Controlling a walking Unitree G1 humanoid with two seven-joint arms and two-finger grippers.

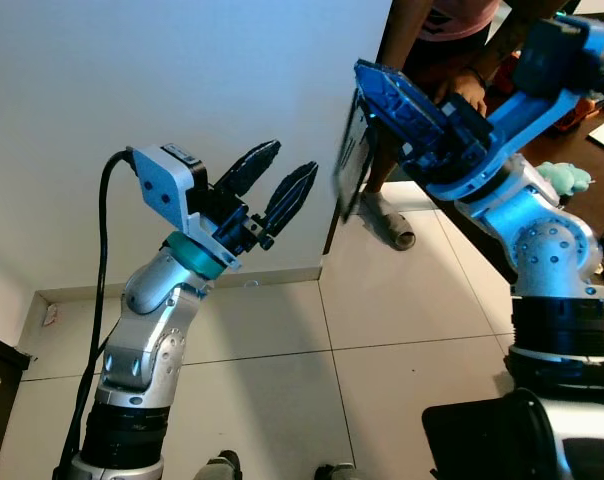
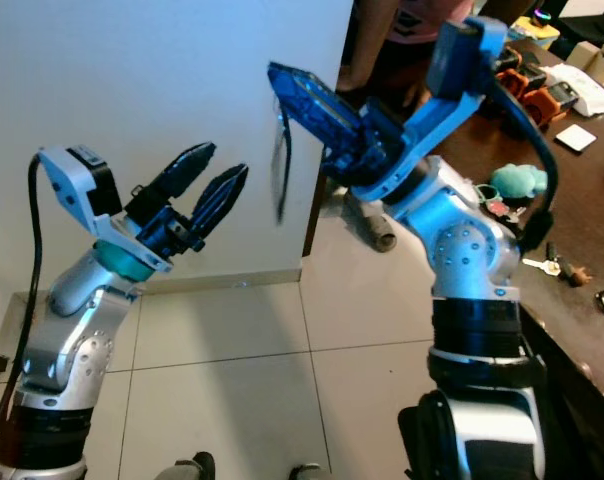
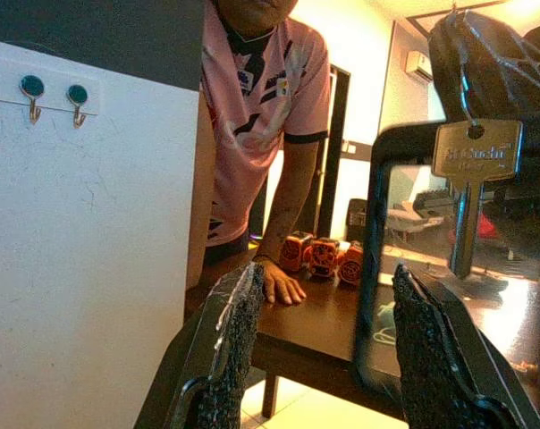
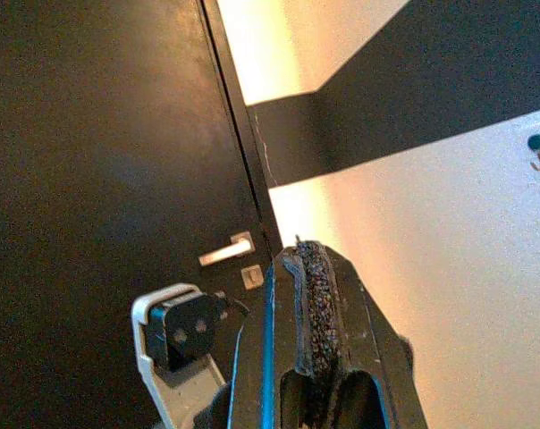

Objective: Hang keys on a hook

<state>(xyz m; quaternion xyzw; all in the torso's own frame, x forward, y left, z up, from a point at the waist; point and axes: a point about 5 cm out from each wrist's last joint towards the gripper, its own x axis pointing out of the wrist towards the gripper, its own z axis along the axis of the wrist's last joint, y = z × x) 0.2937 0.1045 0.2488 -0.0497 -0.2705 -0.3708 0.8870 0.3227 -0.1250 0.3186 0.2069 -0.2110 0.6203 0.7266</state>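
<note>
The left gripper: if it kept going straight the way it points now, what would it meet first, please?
Probably the key hanging from the right gripper, which sits just ahead of the open left gripper; beyond lies the dark table. Depth is uncertain.

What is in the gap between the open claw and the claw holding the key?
Nothing, just air. In the left eye view the left gripper and the key hanging from the right gripper have white wall behind them.

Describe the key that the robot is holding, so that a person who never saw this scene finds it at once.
Look above the dark wooden table where a person's hand rests beside orange blocks. There the right gripper is raised, pinching a ring from which one key hangs. It is brass-gold with a square engraved head, hanging in the air rather than lying on the table.
</note>
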